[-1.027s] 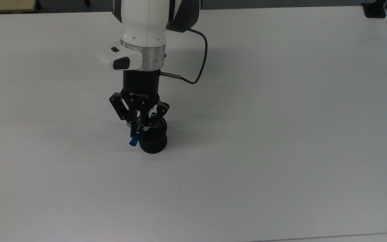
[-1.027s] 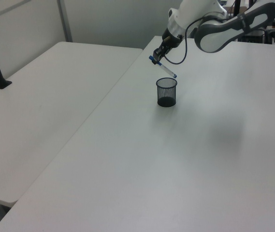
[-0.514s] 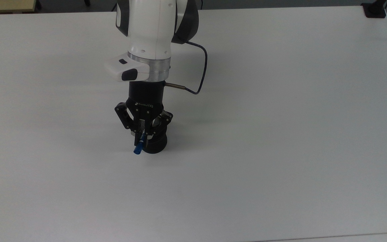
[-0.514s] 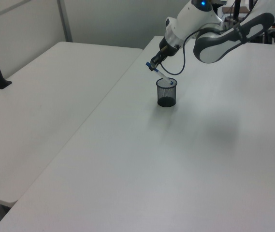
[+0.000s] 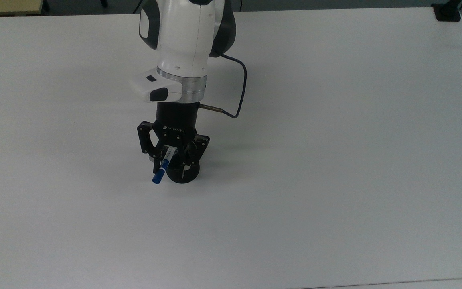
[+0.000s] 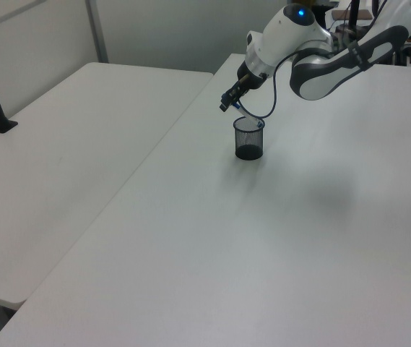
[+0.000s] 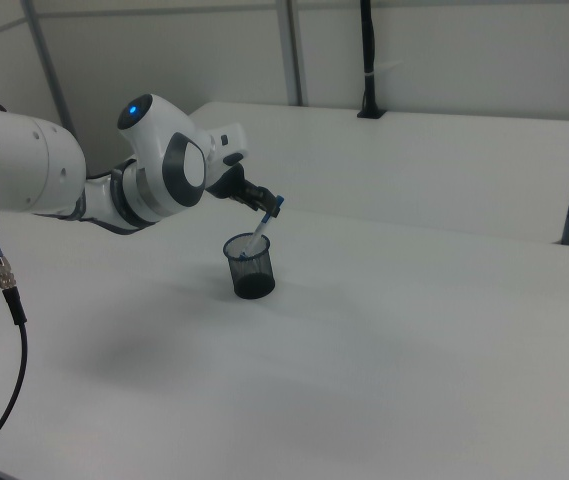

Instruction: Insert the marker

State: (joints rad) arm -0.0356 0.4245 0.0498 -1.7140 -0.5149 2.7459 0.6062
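The marker [image 5: 161, 167] [image 7: 261, 232] stands tilted in the black mesh cup [image 5: 183, 172] [image 6: 248, 138] [image 7: 250, 265], lower end inside, blue cap leaning out past the rim toward 7 o'clock in the top view. The hand [image 5: 171, 159] [image 7: 266, 205] sits spread around the marker's upper part, directly above the cup. The cup stands on the white surface [image 5: 335, 160].

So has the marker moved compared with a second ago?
Yes. In the left view the marker has come down toward the black mesh cup; its lower end now sits inside the rim, where before it hung above it.
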